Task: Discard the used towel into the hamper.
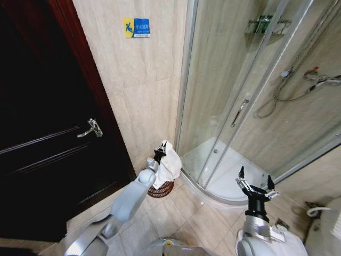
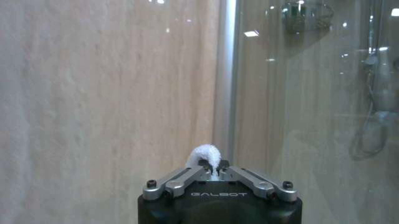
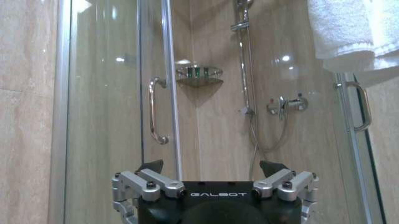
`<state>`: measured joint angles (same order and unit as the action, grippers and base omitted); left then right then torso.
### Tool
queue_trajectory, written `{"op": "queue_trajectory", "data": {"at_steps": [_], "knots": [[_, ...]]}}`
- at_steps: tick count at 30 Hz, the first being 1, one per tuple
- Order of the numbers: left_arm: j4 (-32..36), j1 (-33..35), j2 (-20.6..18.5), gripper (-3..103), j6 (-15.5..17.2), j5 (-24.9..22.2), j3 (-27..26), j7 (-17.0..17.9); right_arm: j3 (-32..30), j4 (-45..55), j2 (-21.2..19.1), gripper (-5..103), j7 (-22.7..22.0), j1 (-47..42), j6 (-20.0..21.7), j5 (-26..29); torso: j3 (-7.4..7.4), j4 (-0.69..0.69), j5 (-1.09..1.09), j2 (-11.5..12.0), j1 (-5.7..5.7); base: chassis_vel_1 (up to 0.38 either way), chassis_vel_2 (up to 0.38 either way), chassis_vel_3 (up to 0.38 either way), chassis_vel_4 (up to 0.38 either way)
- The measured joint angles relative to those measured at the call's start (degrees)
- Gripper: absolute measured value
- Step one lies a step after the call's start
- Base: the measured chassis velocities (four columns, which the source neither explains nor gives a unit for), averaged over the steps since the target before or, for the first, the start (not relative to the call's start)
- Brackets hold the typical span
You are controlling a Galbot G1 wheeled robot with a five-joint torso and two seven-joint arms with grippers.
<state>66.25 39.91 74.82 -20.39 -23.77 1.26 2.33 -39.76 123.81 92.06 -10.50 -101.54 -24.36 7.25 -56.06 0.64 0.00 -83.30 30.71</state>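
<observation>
Beige tiled walls [image 1: 138, 90], dark door [image 1: 42, 122], glass shower [image 1: 234, 106]

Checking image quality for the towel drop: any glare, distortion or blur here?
Head view: wide-angle bend, dark door nearly featureless; towel in left gripper and hamper readable. Left wrist view: light spots on shower glass, soft background. Right wrist view: reflections on glass; right gripper sharp.

The hanging white towel [image 1: 168, 166] and the left arm cover most of the hamper [image 1: 161, 189], so just its lower part peeks out. The towel hangs from the left gripper [image 1: 161, 148] tips.
</observation>
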Motion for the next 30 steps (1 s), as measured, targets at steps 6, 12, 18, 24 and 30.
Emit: {"op": "queue_trajectory", "data": {"at_steps": [6, 12, 18, 24, 30], "knots": [[2.5, -0.4, -2.1, 1, 0.7, -1.5, -0.9, 1.1, 0.3, -0.4, 0.1, 100, 0.3, -0.1, -0.7, 0.1, 0.00, 0.00, 0.00, 0.0, 0.00, 0.000, 0.000, 0.000, 0.000], [5.3, 2.0, -3.4, 1, 1.0, -1.7, -2.1, 1.3, 0.4, -0.6, 0.2, 100, 0.4, 0.6, -0.5, 0.1, 0.01, 0.00, 0.00, 0.0, -0.01, 0.000, 0.000, 0.000, 0.000], [4.5, 4.8, -3.8, 1, 0.8, -1.2, -1.5, 0.9, 0.4, -1.3, 0.1, 100, 0.4, 1.3, -0.3, 0.1, 0.01, -0.01, 0.00, 0.0, -0.02, 0.000, 0.000, 0.000, 0.000], [1.4, 5.5, -3.5, 1, 0.5, -0.4, 0.5, 0.1, 0.5, -2.5, 0.1, 100, 0.6, 1.4, -0.7, 0.2, 0.00, 0.00, 0.00, 0.0, -0.01, 0.000, 0.000, 0.000, 0.000], [-3.3, 4.7, -3.6, 1, -0.5, 1.4, 2.9, -0.3, 0.7, -3.0, 0.1, 100, 0.9, 1.1, -1.7, 0.2, 0.01, 0.00, 0.00, 0.0, -0.01, 0.000, 0.000, 0.000, 0.000]]}}
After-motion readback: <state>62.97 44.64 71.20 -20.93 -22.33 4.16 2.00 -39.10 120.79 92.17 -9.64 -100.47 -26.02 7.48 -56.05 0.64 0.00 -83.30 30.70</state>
